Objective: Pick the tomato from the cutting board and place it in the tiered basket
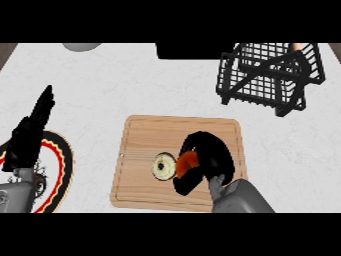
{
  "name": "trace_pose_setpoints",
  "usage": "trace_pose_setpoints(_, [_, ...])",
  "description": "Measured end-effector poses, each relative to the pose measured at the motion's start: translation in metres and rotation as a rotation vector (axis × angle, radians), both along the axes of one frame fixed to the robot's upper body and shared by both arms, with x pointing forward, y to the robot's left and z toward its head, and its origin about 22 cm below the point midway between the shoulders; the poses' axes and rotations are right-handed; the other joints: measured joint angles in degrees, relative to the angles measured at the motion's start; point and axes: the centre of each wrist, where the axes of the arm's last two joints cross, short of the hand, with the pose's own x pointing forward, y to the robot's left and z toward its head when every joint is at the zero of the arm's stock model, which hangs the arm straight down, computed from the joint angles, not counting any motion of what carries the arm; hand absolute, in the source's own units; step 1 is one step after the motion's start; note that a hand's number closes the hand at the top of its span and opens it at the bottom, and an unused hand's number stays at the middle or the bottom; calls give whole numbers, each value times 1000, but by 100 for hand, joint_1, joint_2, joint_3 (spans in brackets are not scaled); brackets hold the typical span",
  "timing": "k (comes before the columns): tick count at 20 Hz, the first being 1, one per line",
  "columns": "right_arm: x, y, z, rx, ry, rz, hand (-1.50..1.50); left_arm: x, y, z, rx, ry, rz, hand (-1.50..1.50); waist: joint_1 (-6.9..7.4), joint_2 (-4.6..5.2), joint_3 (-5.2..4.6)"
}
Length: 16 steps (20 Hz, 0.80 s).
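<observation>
Other things on counter, not for task.
Round plate (64, 165) w/ red, yellow and black rim at left edge; pale cut slice (163, 166) on board; grey round thing (82, 46) at top, partly cut off.

Place: we take this for a kitchen.
Evidence: pale counter (129, 85); wooden cutting board (147, 150) at centre; black tiered basket (270, 75) at one o'clock; plate (64, 160) at eight o'clock.
</observation>
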Motion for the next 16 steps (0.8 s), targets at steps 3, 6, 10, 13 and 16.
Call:
trace_pose_setpoints(3, [19, 25, 10, -40, -40, -23, 150, 3, -7, 3, 0, -3, -23, 0, 111, 12, 0])
trace_pose_setpoints(6, [39, 47, 25, -121, -93, -33, 150, 8, -17, 3, 3, -11, -54, 0, 294, 48, -3])
trace_pose_setpoints(10, [54, 68, 49, -125, -237, -66, 150, 15, -22, 5, -2, -10, -72, 0, 390, 61, -4])
trace_pose_setpoints(13, [65, 78, 73, -105, -391, -109, 150, 16, -22, 4, -6, -5, -68, 0, 373, 46, -6])
trace_pose_setpoints(16, [74, 89, 101, -117, -550, -141, 150, 15, -19, 3, -3, -1, -59, 0, 320, 15, -9])
